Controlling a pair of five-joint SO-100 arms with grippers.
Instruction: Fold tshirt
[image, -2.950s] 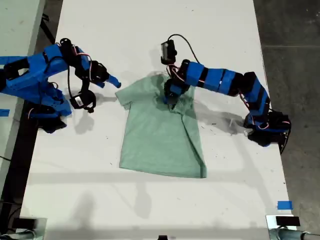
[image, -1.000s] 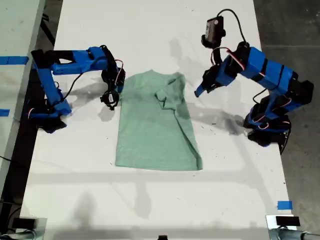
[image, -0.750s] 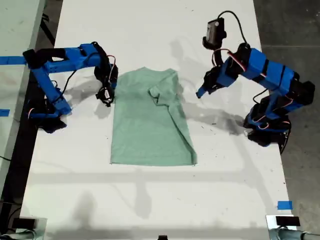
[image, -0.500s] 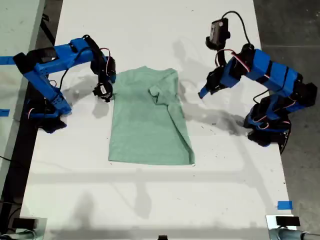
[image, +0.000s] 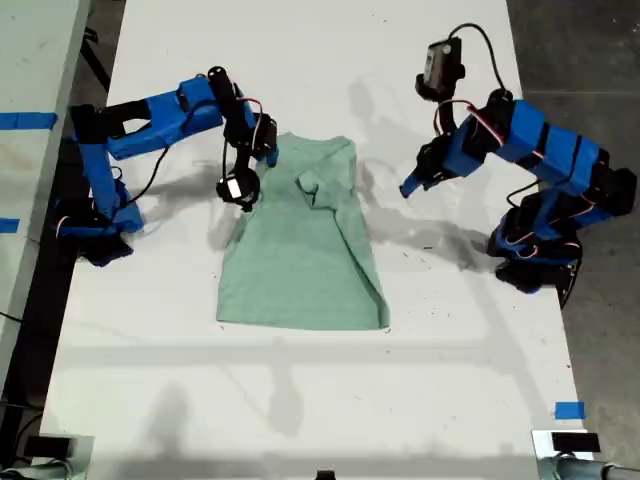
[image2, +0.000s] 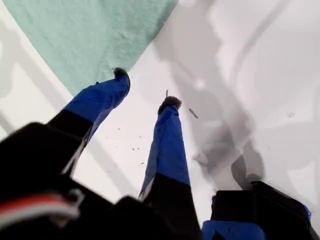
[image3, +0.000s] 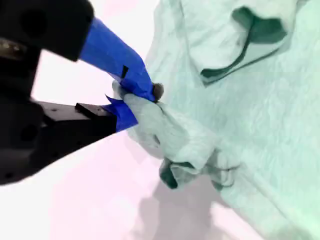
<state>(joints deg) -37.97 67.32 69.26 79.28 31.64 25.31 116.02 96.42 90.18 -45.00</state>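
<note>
Sleeve bunched in my second end effector (image3: 131, 102) (clamped); tshirt (image: 300, 250) body beyond; my first end effector (image2: 145, 90) gapes, empty

Work surface: a long white table (image: 300, 400), matt, with scattered small dark specks and soft grey shadows cast from overhead lighting. Floor: dark grey concrete (image: 580, 60), visible along the exterior view's right side. A second pale tabletop (image: 30, 60) stands at the exterior view's left edge, marked with strips of blue tape (image: 28, 121). One blue tape square (image: 569, 410) sits near the white table's lower right corner in that view
</note>
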